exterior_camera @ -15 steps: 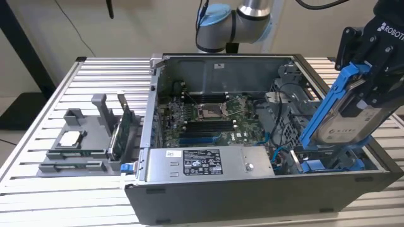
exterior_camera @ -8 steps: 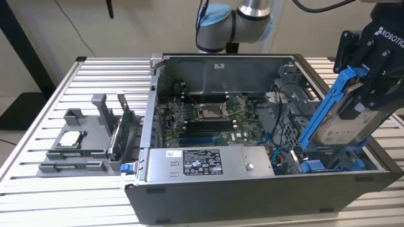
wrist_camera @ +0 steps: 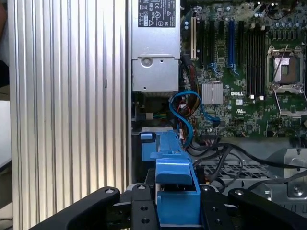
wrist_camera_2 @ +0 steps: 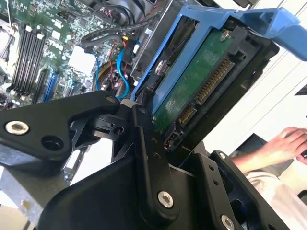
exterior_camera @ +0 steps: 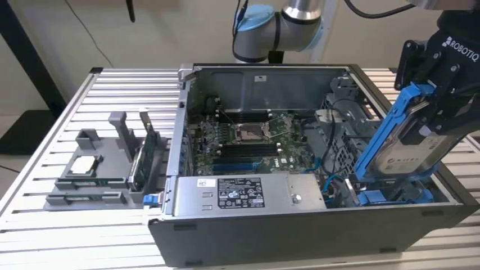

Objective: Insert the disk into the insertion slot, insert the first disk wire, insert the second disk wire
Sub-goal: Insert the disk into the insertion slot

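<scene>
Gripper (exterior_camera: pixel 429 121) is shut tight on the disk (exterior_camera: pixel 405 149), holding it by its flat faces. The disk hangs tilted over the computer case (exterior_camera: pixel 300 236), at the exterior view's right. Its low end is down by the insertion slot (exterior_camera: pixel 397 190), but I cannot tell if it touches.

I think the first step is in hand, because the disk is not in yet. To go in, it has to line up straight with the slot, since the fit looks snug. Metal walls stand close by, and blue wires (wrist_camera: pixel 171 106) lie near. Above the case there is lots of open room.
</scene>
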`<control>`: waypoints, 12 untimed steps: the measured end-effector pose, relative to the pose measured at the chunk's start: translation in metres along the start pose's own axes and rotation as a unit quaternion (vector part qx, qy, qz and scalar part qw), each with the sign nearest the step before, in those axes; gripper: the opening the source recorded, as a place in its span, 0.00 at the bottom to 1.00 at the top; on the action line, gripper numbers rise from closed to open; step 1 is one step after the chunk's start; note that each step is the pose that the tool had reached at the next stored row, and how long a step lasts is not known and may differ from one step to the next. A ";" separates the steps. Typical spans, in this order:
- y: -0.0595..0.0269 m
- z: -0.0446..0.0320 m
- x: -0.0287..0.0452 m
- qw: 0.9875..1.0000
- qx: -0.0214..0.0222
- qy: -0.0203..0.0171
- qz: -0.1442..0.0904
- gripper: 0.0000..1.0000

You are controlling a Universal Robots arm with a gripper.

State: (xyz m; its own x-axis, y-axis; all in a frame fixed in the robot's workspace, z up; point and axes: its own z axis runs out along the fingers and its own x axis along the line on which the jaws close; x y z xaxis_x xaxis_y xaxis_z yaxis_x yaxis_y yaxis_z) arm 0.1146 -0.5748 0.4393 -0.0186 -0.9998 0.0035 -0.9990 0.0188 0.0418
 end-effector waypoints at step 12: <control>-0.0001 0.0024 0.0000 1.000 0.000 0.000 0.000 0.33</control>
State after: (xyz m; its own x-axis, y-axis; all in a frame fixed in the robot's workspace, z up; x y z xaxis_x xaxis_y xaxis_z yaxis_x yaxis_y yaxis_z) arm 0.1146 -0.5748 0.4369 -0.0186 -0.9998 0.0034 -0.9990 0.0188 0.0418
